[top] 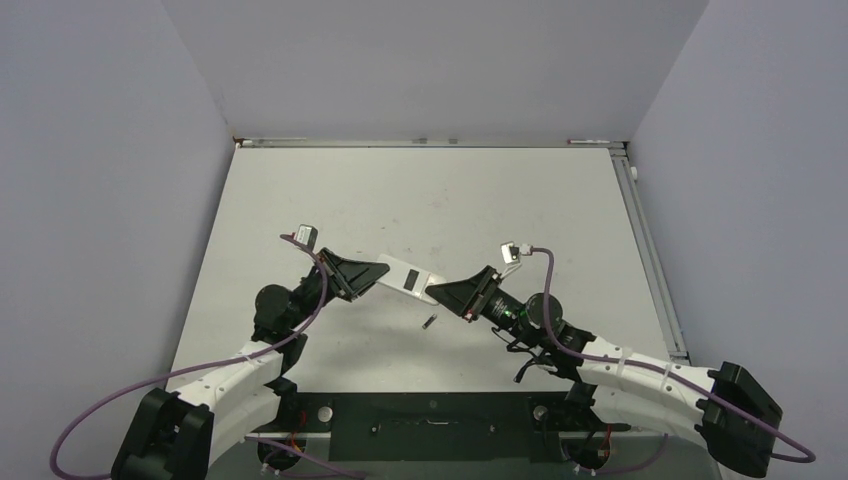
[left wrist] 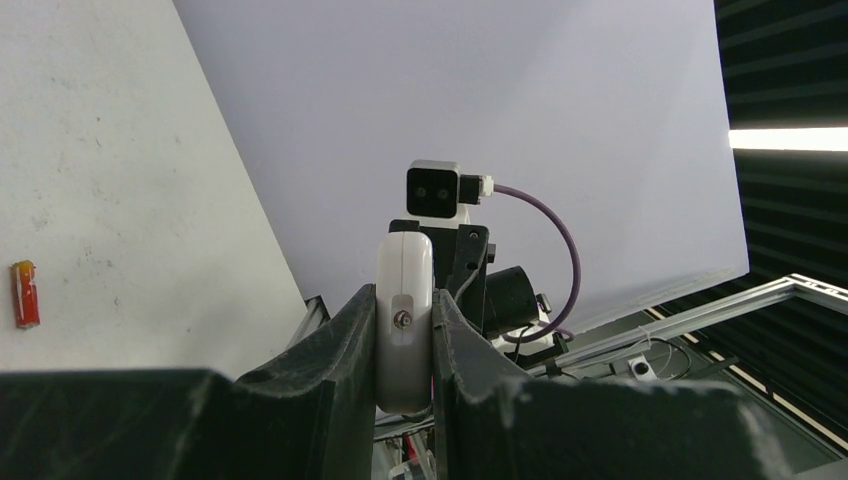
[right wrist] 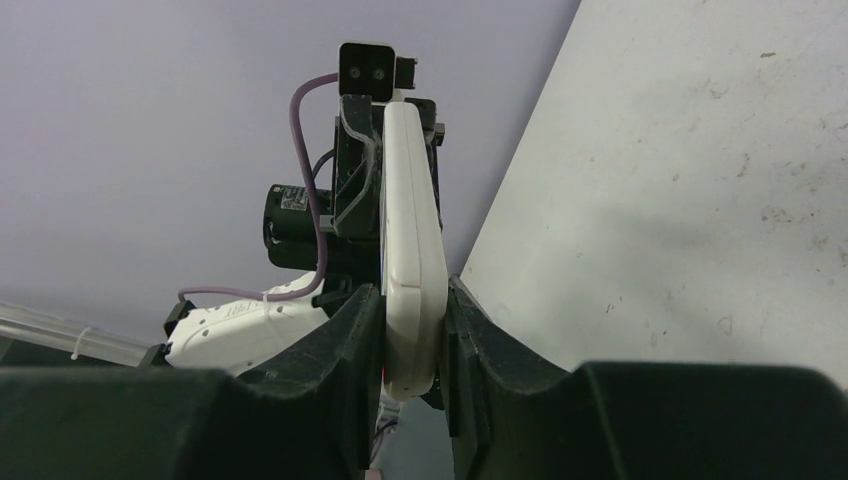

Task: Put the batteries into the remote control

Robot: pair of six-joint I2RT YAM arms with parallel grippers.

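My left gripper (left wrist: 403, 297): pinching the left end of the remote control (top: 405, 277), jaws pressed on its two broad faces.
My right gripper (right wrist: 412, 292): pinching the right end the same way, so the handset spans the gap between us, lifted off the table (top: 420, 190).
Batteries: neither is loaded. One battery (top: 428, 322) lies on the table just near of the remote.
Risk, twist: with both of us clamped on one stiff body, any mismatch in our motion could wrench it out of one pinch.
Risk, drop: both holds sit at the very ends, so if one lets go carelessly the handset could swing or fall.
Risk, blockage: my jaws may cover part of the recess, leaving no way in for a battery.
Top view only: the white back faces up with its dark recess.
Left wrist only: the reddish colour of the battery, which looks dark from above.
Right wrist only: how deep the remote sits between my fingers (right wrist: 350, 335).
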